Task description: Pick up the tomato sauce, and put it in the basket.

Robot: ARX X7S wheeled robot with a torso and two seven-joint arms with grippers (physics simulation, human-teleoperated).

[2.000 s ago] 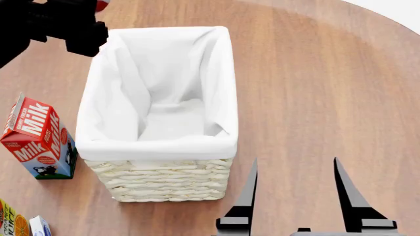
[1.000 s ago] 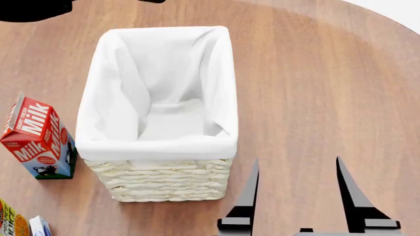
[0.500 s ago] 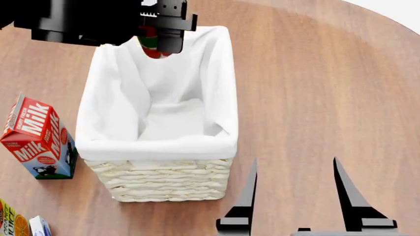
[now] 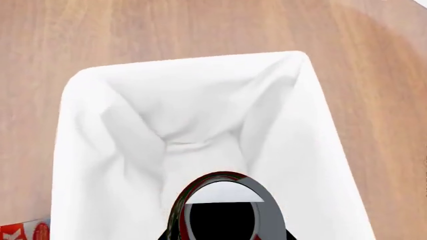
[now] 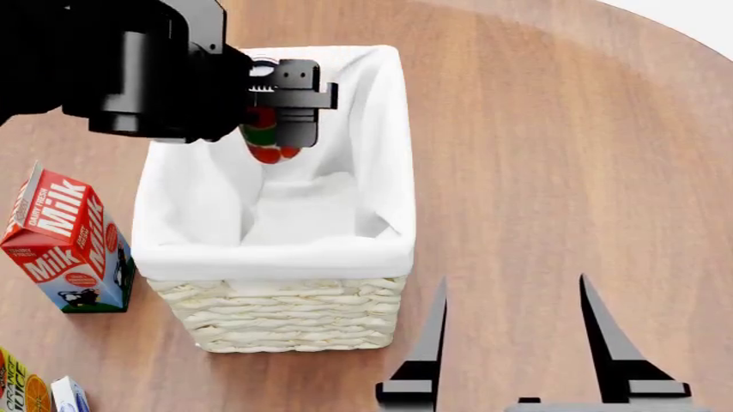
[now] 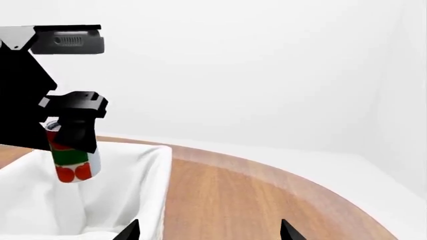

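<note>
The tomato sauce (image 5: 266, 144), a small tin with a red and green label, hangs upright over the far half of the basket (image 5: 275, 251), just above its rim. My left gripper (image 5: 281, 120) is shut on its upper part. The right wrist view shows the tomato sauce (image 6: 72, 161) from the side, clear of the basket's white liner (image 6: 133, 172). In the left wrist view the tin's silver top (image 4: 224, 193) sits above the liner (image 4: 200, 100). My right gripper (image 5: 516, 336) stands open and empty over the table, in front of the basket to the right.
A red milk carton (image 5: 67, 242) stands left of the basket. An orange juice carton (image 5: 21, 384) shows at the lower left corner. Brown wooden table (image 5: 550, 154) lies right of the basket, with its curved edge at the upper right.
My left arm has carried the tomato sauce from beyond the basket's back left corner to over the basket, then nearer and lower. The right gripper has barely moved.
</note>
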